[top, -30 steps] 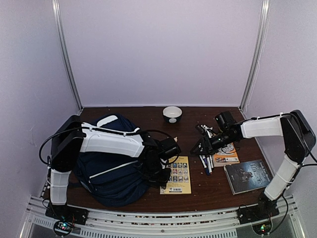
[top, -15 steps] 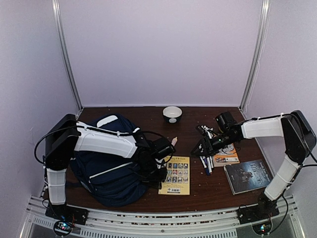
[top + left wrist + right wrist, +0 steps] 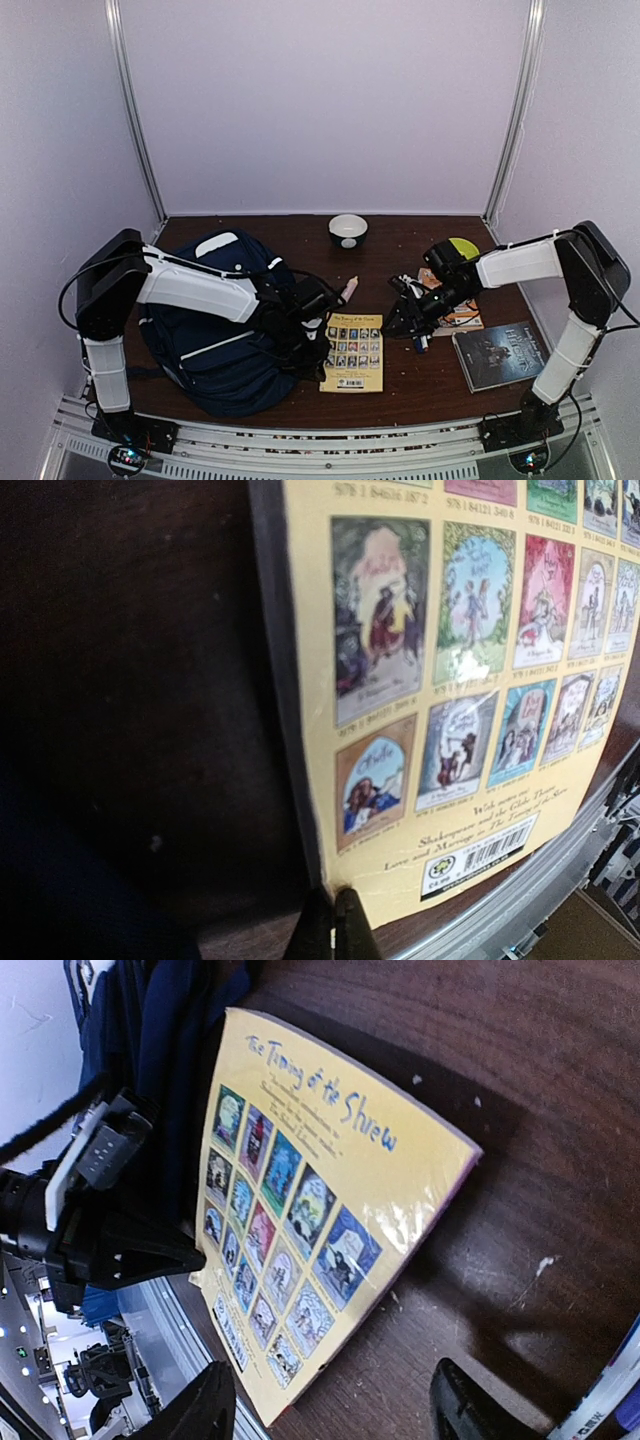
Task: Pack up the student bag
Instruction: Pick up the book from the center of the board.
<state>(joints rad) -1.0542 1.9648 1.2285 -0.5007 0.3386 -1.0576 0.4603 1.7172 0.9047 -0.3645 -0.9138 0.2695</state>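
One student bag (image 3: 215,335) at left of table (image 3: 300,245), one yellow book (image 3: 355,352) just beside it, one white bowl (image 3: 347,230) behind, one dark book (image 3: 498,353) at right, your left gripper (image 3: 335,925) jaws together, your right gripper (image 3: 330,1375) jaws apart

Yellow book (image 3: 356,352) flat on dark wooden table (image 3: 300,235), white bowl (image 3: 347,230) behind, dark book (image 3: 497,354) right.

Yellow book (image 3: 300,1230) title, upper mid, right wrist view: "The Taming of the Shrew"
Same bk (image 3: 450,680), lower right, left wrist view: "Shakespeare and the Globe Theatre"
Top edge no.: "978 1 84121…", partly cut off
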